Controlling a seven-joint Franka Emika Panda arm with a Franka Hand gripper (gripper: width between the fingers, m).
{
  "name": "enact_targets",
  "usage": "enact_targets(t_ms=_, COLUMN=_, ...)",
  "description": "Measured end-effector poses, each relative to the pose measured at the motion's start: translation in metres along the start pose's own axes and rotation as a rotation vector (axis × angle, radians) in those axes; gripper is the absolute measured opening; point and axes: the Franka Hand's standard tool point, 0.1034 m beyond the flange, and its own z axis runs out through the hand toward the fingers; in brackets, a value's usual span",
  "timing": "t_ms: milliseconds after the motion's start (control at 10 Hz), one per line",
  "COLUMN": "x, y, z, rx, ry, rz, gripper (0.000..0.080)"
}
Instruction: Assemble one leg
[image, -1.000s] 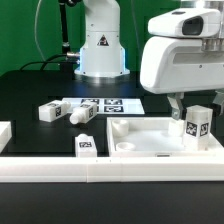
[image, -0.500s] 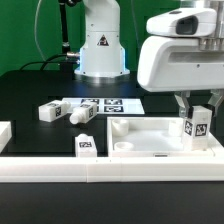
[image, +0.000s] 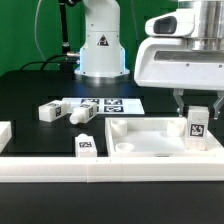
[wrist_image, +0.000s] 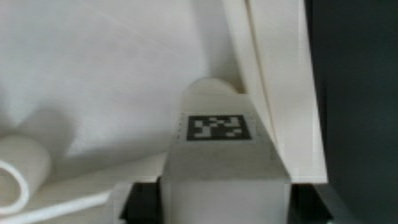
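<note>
My gripper (image: 197, 106) is shut on a white leg (image: 198, 127) with a square marker tag and holds it upright over the right corner of the white tabletop (image: 140, 146). In the wrist view the leg (wrist_image: 219, 140) runs out from between the fingers (wrist_image: 144, 202), its rounded end close to the tabletop's raised rim (wrist_image: 281, 90). Whether the leg touches the tabletop I cannot tell. Three more legs lie on the table: one (image: 86, 146) to the left of the tabletop in the exterior view, two (image: 50, 110) (image: 80, 116) near the marker board.
The marker board (image: 105, 105) lies behind the tabletop. The robot base (image: 101, 45) stands at the back. A white wall (image: 110, 172) runs along the front edge. A white block (image: 4, 133) sits at the exterior view's left edge.
The gripper has turned and closed on the leg. The other parts have not moved.
</note>
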Motion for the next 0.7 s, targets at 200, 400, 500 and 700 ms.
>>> enact_targets(t_ms=200, x=0.0002, y=0.0002, z=0.0002, rx=0.007, ry=-0.004, rz=0.228, gripper=0.0287)
enact_targets(t_ms=400, x=0.0009, y=0.0002, z=0.0003, rx=0.01, ry=-0.009, rz=0.433, gripper=0.0287)
enact_targets(t_ms=500, x=0.0013, y=-0.0002, z=0.0002, rx=0.012, ry=-0.011, rz=0.519, gripper=0.0287)
enact_targets(t_ms=700, x=0.0011, y=-0.0009, z=0.0004, rx=0.013, ry=-0.011, rz=0.623, gripper=0.0383)
